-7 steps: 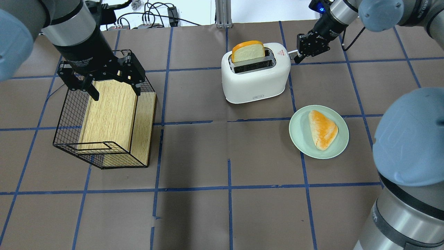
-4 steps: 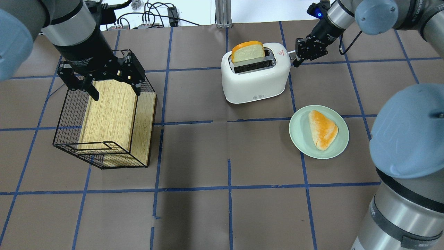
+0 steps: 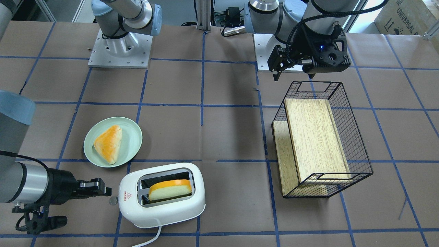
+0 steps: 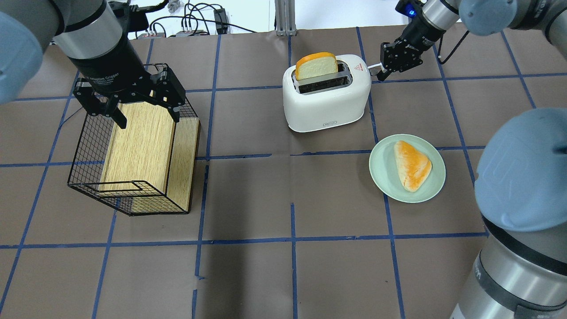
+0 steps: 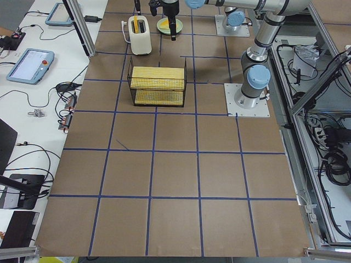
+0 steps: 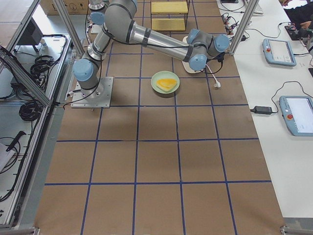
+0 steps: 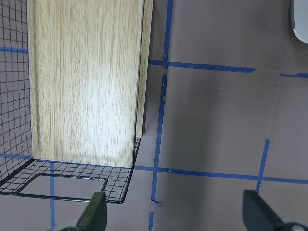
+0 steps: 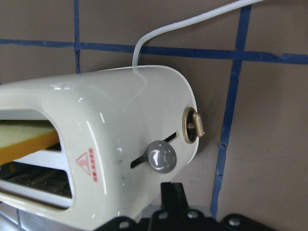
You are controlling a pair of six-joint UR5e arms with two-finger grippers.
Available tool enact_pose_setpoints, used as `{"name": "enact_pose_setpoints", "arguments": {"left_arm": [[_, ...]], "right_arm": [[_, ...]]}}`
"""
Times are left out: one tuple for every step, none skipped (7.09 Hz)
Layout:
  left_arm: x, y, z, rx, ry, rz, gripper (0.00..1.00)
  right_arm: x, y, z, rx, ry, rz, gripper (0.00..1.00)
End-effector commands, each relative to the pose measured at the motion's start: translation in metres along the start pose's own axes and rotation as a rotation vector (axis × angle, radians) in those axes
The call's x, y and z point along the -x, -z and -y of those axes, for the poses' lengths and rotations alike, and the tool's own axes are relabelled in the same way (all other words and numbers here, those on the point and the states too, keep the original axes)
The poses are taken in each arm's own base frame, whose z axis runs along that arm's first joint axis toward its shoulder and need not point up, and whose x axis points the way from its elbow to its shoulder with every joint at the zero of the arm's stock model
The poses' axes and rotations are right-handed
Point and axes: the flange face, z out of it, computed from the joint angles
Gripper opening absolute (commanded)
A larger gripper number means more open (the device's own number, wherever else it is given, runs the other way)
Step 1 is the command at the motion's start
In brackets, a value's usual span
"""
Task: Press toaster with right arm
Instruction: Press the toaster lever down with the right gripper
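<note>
Tabletop [image 4: 248, 199]; toaster [image 8: 120, 115] lever slot [image 8: 139, 162] seen only wrist view; right arm [image 4: 434, 15] jaws closed, empty; left arm [image 4: 93, 40] jaws spread.

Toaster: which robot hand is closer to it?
The right one. The right gripper is just beside the end of the toaster, pointing at it. The left gripper hangs far away, open, over the wire basket.

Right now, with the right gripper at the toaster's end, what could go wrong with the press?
1. The shut right gripper sits just off the small round lever, with the dial close by; it may slip off or hit the dial instead.
2. Nothing braces the toaster: the left gripper hangs open over the basket, so a sideways push might slide it rather than lower the bread slice.
</note>
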Motion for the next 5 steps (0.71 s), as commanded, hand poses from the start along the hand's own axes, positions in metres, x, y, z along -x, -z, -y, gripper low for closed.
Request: {"name": "enact_pose_setpoints", "arguments": {"left_arm": [[0.0, 0.0, 0.0, 0.0, 0.0, 0.0, 1.0], [0.0, 0.0, 0.0, 0.001, 0.0, 0.0, 1.0], [0.0, 0.0, 0.0, 0.0, 0.0, 0.0, 1.0], [0.0, 0.0, 0.0, 0.001, 0.0, 0.0, 1.0], [0.0, 0.0, 0.0, -0.002, 0.0, 0.0, 1.0]], "right_arm": [[0.015, 0.024, -0.002, 0.013, -0.004, 0.004, 0.07], [0.015, 0.023, 0.0, 0.009, -0.008, 0.004, 0.07], [0.008, 0.014, 0.007, 0.014, -0.011, 0.007, 0.07], [0.005, 0.013, 0.019, 0.008, -0.008, 0.005, 0.07], [0.009, 0.009, 0.027, 0.013, 0.001, 0.004, 0.07]]}}
